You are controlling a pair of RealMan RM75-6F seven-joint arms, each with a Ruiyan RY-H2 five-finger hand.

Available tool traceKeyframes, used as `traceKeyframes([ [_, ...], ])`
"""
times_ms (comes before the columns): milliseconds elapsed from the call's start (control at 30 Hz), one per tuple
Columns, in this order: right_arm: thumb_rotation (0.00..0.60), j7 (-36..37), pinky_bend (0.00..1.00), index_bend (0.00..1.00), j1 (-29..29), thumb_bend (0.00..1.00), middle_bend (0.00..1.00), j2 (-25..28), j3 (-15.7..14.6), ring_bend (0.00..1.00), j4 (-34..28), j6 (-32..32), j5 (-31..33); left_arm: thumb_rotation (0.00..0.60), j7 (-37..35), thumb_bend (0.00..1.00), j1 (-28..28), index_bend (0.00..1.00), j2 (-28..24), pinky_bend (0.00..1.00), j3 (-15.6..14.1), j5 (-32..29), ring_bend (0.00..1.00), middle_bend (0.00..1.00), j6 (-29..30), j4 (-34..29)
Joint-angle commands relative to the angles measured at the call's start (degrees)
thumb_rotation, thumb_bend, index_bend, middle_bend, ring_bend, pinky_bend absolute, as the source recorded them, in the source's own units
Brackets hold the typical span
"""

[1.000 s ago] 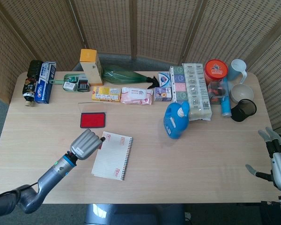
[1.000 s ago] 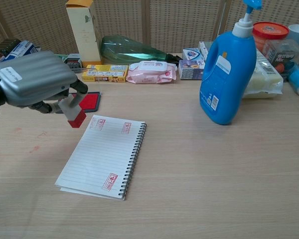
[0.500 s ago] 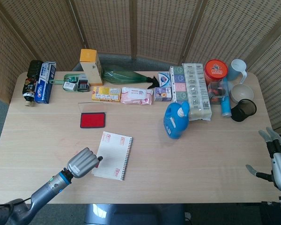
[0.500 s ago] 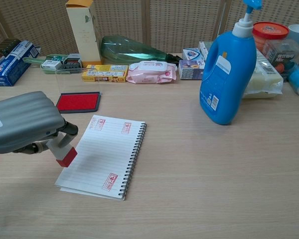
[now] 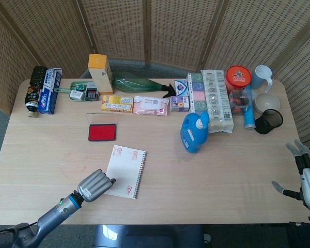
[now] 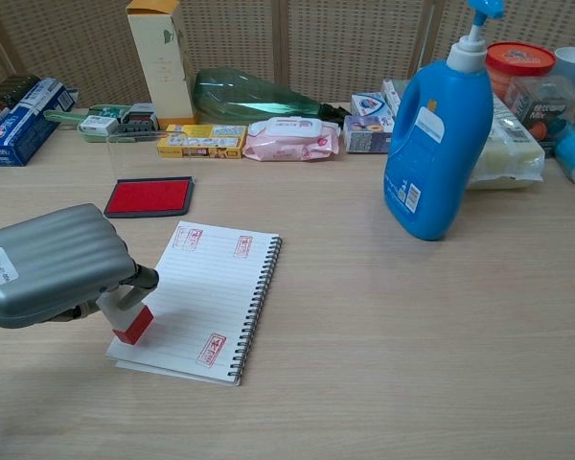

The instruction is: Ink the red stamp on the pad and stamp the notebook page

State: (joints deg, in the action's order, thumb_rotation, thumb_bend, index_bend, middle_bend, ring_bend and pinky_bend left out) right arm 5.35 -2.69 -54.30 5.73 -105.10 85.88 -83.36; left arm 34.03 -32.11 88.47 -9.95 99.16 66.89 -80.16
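Half a second on, the left hand (image 6: 53, 264), clamped on the small red-tipped stamp (image 6: 132, 324), has dropped to the white spiral notebook's (image 6: 203, 297) lower-left corner, so another imprint looks imminent; right hand (image 5: 306, 173) idles spread open at lower right.

The left robot hand (image 6: 53, 266) was shiny silver-grey, with a ridged back and a small white sticker on it. Its wrist was dark with a little green light, and the arm behind was grey. The right robot hand (image 5: 305, 173) was grey too, with dark fingers
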Motion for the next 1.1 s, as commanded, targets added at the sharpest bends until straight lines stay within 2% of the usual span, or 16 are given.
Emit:
traceKeyframes([
  [33, 0.582, 0.2, 0.0, 0.09, 0.0, 0.0, 0.0, 0.1, 0.0, 0.0, 0.0, 0.1, -0.1, 0.6, 1.4, 0.35, 0.3, 0.63, -0.2, 1.0, 0.2, 0.1, 1.0, 1.0, -0.6, -0.5],
  [367, 0.581, 1.2, 0.0, 0.09, 0.2, 0.0, 0.0, 0.5, 0.0, 0.0, -0.1, 0.4, -0.5, 0.6, 6.7, 0.35, 1.3, 0.63, 0.9, 1.0, 0.8, -0.1, 1.0, 1.0, -2.5, -0.1],
  [1100, 0.582, 2.2, 0.0, 0.09, 0.3, 0.0, 0.0, 1.0, -0.2, 0.0, -0.2, 0.5, -0.9, 0.6, 5.3, 0.35, 2.5, 0.63, 3.0, 1.0, 1.6, -0.3, 1.0, 1.0, -4.0, 2.3],
])
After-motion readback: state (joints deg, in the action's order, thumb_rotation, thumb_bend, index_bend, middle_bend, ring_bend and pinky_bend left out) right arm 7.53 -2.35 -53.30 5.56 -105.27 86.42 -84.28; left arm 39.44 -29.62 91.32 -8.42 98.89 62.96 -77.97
